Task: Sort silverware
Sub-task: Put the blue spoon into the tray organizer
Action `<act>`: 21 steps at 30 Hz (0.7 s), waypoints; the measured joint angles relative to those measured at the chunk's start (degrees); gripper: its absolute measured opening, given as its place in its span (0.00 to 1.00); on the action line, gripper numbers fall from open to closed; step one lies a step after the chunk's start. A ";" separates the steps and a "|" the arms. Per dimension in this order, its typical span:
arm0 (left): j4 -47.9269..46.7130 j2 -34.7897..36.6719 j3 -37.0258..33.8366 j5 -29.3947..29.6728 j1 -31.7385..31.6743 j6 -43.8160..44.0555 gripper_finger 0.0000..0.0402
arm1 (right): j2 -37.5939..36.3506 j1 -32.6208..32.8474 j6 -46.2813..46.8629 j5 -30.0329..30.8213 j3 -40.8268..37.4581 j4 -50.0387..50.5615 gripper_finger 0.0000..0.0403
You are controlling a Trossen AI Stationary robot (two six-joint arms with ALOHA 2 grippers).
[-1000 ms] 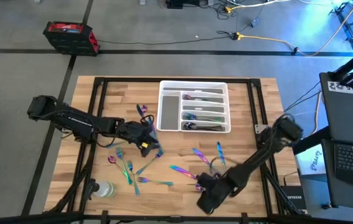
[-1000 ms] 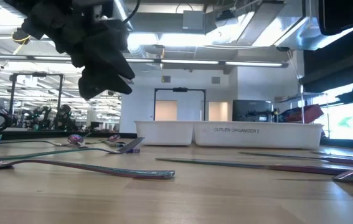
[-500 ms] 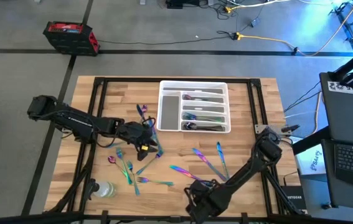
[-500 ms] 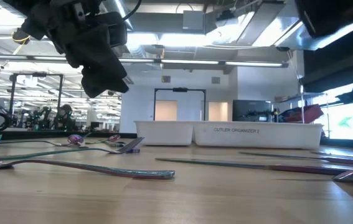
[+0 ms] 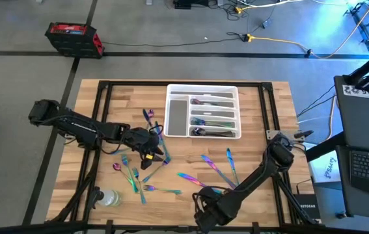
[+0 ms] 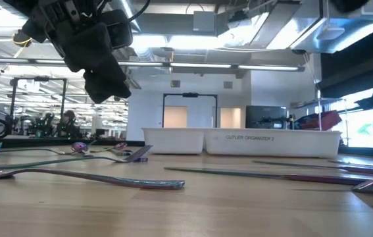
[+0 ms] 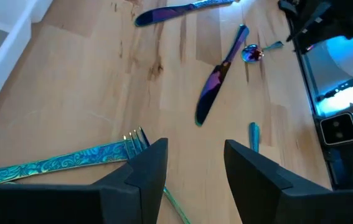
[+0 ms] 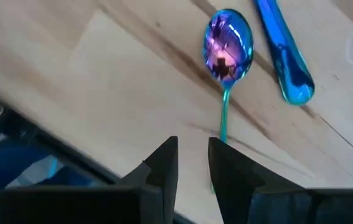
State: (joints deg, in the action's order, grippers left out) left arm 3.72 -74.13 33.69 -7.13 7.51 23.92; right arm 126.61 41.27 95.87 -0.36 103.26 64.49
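Rainbow-coloured silverware lies scattered on the wooden table: forks (image 5: 135,179) at the near left, knives (image 5: 211,166) at the near right. More pieces lie in the white tray (image 5: 169,110) at the far middle. My left gripper (image 7: 195,149) hovers open above the table left of centre (image 5: 158,155), beside a teal fork (image 7: 70,163) and short of a purple knife (image 7: 216,81). My right gripper (image 8: 193,146) points down near the table's near edge (image 5: 205,203), part open above a small spoon (image 8: 229,43). My right gripper has the spoon's thin teal handle (image 8: 223,127) below its two fingers, which come from above and point down. The bowl (image 8: 229,43) sticks out beyond the fingers. The spoon lies on the table.
A clear plastic bottle (image 5: 109,197) lies at the near left corner. A blue piece (image 8: 285,56) lies right beside the spoon's bowl. In the low view a long fork (image 6: 94,176) lies in the foreground, with the tray (image 6: 239,141) behind it.
My right gripper has stayed close to the near edge, and its wrist has tipped over until the fingers point down. My left gripper has stayed in place and rolled a little about its own axis.
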 joint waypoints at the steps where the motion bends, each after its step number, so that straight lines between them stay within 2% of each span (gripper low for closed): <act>1: 0.08 0.00 0.00 0.00 -0.06 0.01 0.36 | 0.00 -0.15 0.14 0.37 -0.52 0.31 0.18; 11: -0.02 0.02 0.00 -1.37 -0.05 1.15 0.36 | 0.00 -0.79 -0.90 0.29 -6.81 -6.45 0.18; 21: -0.06 0.02 0.00 -1.82 -0.05 0.73 0.36 | -0.32 -1.76 -1.68 -0.47 -8.51 -8.08 0.18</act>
State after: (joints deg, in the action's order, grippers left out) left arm 3.66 -74.11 33.69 -8.94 7.46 24.65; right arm 126.28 39.51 94.19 -0.83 94.75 56.40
